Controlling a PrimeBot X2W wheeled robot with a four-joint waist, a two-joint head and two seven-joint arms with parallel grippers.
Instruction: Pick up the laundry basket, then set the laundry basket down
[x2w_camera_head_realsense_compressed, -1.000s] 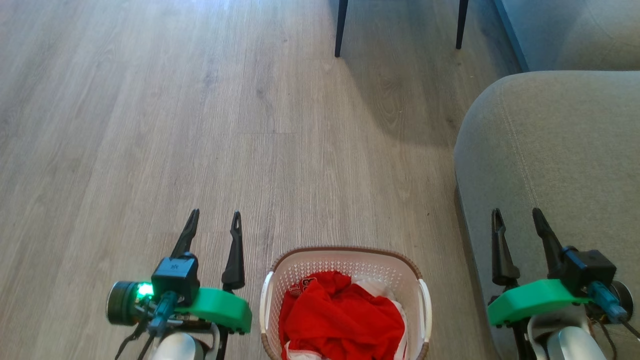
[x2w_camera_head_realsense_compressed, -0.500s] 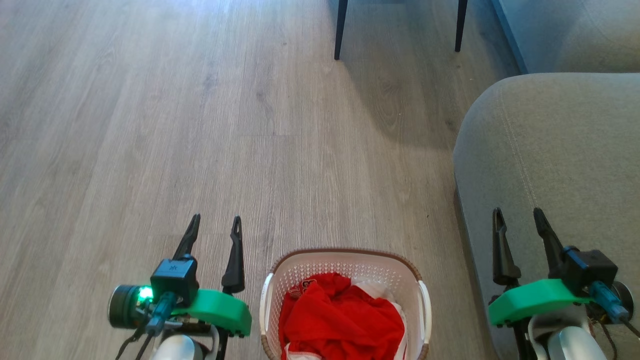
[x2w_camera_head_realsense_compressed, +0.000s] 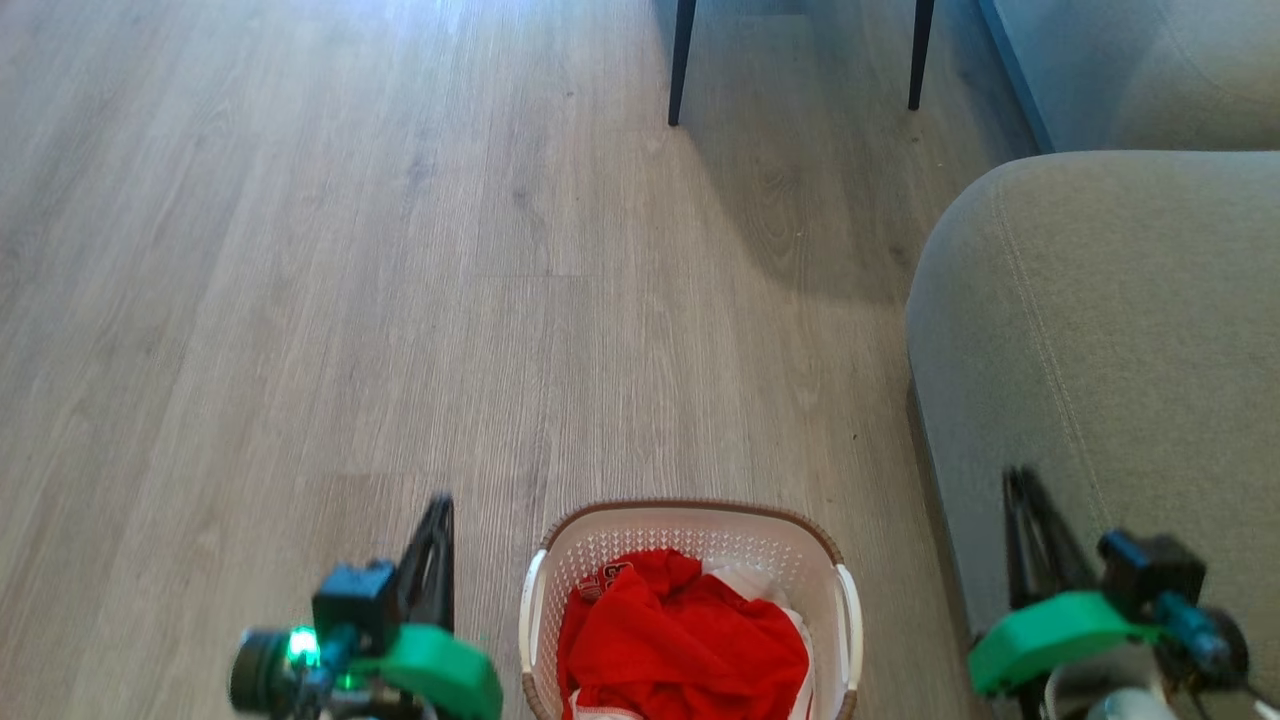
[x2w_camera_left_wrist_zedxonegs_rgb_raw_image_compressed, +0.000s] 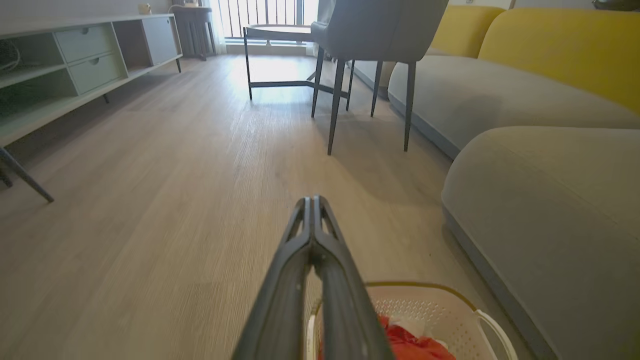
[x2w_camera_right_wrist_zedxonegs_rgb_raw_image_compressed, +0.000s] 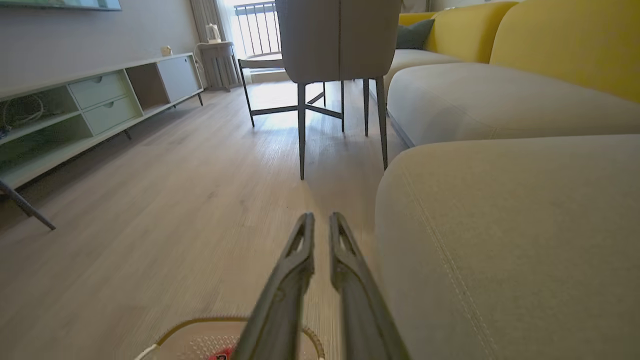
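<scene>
A: Where's the laundry basket?
B: Upright on the floor, between the left gripper — pinched together, empty — and the right gripper, a slit apart, empty. Fits before lifting or after setting down; keep both clear of its rim.

The floor is pale wood-grain plank, matt, with a faint sheen where light falls. The laundry basket is smooth white plastic, its walls pierced with small holes under a brown woven-look rim. In it lies soft, crumpled red cloth with some white cloth. The sofa is grey woven fabric, slightly rough, with a stitched seam. The chair legs look like smooth dark metal. The left pincer and right pincer are dark and matt, on smooth green plastic mounts.
</scene>
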